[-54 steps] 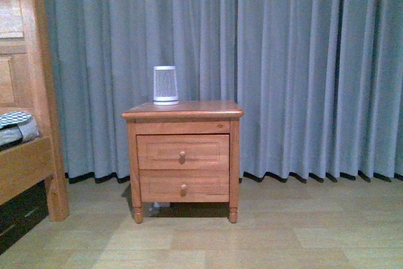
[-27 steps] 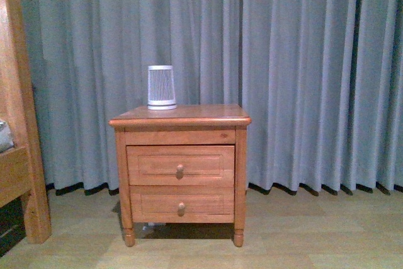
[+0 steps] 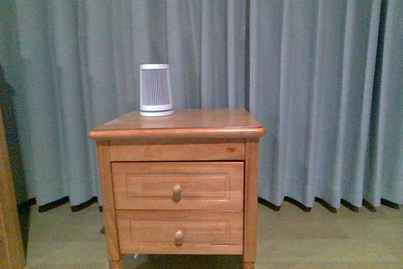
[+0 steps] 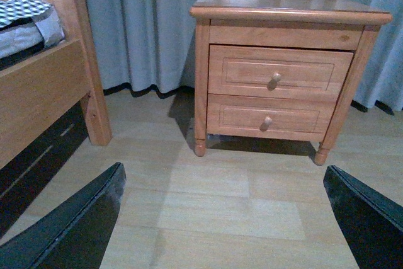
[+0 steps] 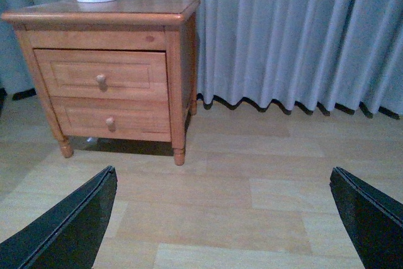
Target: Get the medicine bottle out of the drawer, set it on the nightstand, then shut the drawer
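The orange-brown nightstand (image 3: 177,131) fills the middle of the front view. It also shows in the left wrist view (image 4: 289,12) and the right wrist view (image 5: 101,17). Its upper drawer (image 3: 177,185) (image 4: 277,72) (image 5: 101,74) is shut, with a round knob. The medicine bottle is hidden from every view. My left gripper (image 4: 233,218) hangs open over the floor, well short of the nightstand. My right gripper (image 5: 227,218) is open too, over bare floor beside the nightstand. Neither arm appears in the front view.
A ribbed white-grey tapered cylinder (image 3: 155,90) stands on the nightstand's top, back left. The lower drawer (image 3: 179,232) is shut. A wooden bed frame (image 4: 44,86) stands left of the nightstand. Grey curtains (image 3: 315,80) hang behind. The floor (image 5: 252,174) is pale wood planks.
The front view has closed in on the nightstand, which now looks larger and lower in the picture. The bed frame has slid almost out at the left edge.
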`<control>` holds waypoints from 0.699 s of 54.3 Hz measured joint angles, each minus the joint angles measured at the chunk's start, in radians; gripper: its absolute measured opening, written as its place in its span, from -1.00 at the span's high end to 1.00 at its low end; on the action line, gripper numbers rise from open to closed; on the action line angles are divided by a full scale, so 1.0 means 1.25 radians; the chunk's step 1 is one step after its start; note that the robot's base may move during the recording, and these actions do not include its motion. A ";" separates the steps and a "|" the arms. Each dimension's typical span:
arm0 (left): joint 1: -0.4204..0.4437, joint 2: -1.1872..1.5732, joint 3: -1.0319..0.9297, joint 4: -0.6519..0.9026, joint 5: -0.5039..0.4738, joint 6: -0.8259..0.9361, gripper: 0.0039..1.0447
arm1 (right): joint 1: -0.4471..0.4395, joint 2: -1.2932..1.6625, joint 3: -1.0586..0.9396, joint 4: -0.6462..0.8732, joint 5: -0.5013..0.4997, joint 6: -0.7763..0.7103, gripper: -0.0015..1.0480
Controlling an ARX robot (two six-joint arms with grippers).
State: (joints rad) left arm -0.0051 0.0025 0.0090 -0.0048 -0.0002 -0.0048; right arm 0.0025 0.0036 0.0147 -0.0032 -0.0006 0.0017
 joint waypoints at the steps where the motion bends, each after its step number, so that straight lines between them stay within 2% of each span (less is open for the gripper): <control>1: 0.000 0.000 0.000 0.000 0.000 0.000 -0.87 | 0.000 0.000 0.000 0.000 0.000 0.000 -0.99; 29: 0.000 0.000 0.000 0.000 0.000 0.000 -0.87 | 0.000 0.001 0.000 0.000 0.001 0.000 -0.99; 30: 0.005 0.003 0.001 -0.004 0.017 -0.006 -0.87 | 0.000 0.000 0.000 0.000 0.000 0.000 -0.99; 32: 0.051 0.058 0.027 -0.033 0.137 -0.058 -0.87 | 0.000 0.001 0.000 0.000 0.000 0.000 -0.99; 34: 0.083 0.140 0.059 -0.012 0.227 -0.095 -0.87 | 0.000 0.001 0.000 0.000 0.000 0.000 -0.99; 38: 0.099 0.313 0.159 0.092 0.305 -0.117 -0.87 | 0.000 0.001 0.000 0.000 0.000 0.000 -0.99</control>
State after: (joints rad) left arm 0.1181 0.3943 0.2073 0.1104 0.3817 -0.1513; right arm 0.0025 0.0048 0.0147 -0.0032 -0.0002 0.0017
